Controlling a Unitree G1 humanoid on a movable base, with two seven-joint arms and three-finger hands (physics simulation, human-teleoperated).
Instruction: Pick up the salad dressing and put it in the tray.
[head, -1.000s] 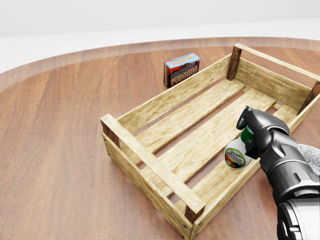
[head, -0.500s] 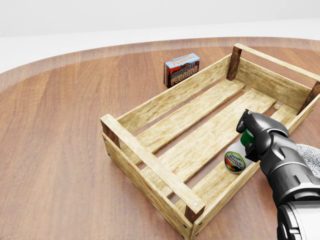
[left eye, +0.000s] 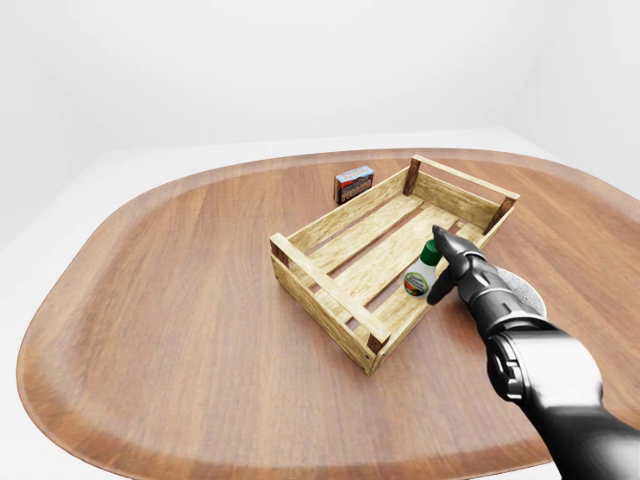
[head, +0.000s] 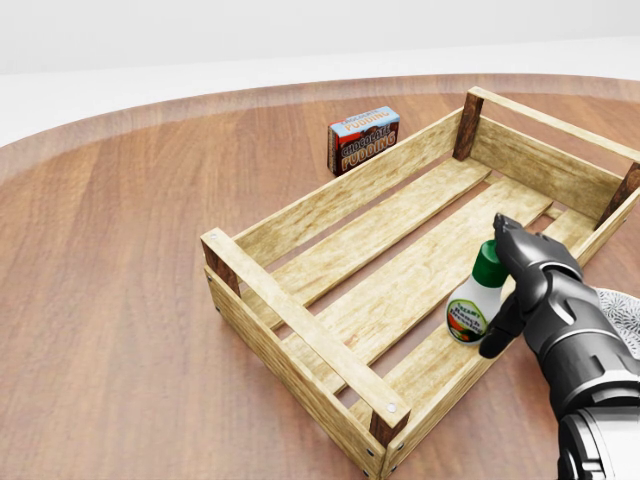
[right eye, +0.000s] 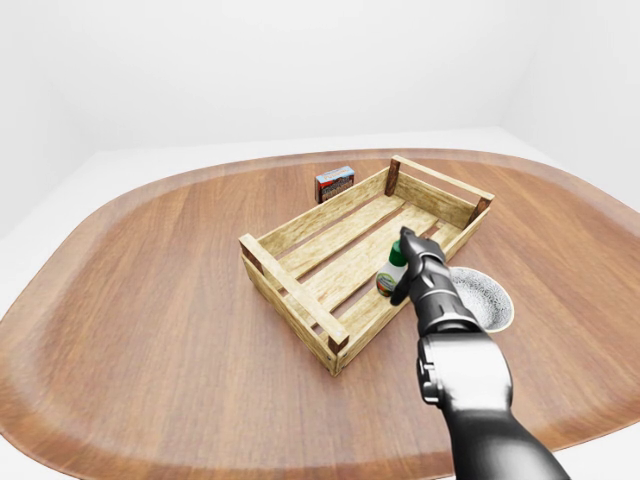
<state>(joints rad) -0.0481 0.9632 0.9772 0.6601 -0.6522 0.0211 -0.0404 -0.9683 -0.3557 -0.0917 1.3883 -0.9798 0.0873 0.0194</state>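
Observation:
The salad dressing (head: 472, 305), a small white bottle with a green cap and a red-green label, stands upright on the slats inside the wooden tray (head: 345, 193), near its right long wall. My right hand (head: 498, 287) is just to the right of the bottle. It is open, with one finger over the cap and the thumb low beside the base. The fingers do not close round the bottle. The left hand does not show in any view.
A chocolate pudding box (head: 364, 138) stands on the round wooden table (left eye: 180, 300) just beyond the tray's left long wall. A grey speckled dish (right eye: 482, 297) lies on the table right of the tray, partly under my forearm.
The right hand has opened and let go of the bottle. The bottle was tilted in the grasp and now stands upright on the tray's slats, with its cap uncovered.

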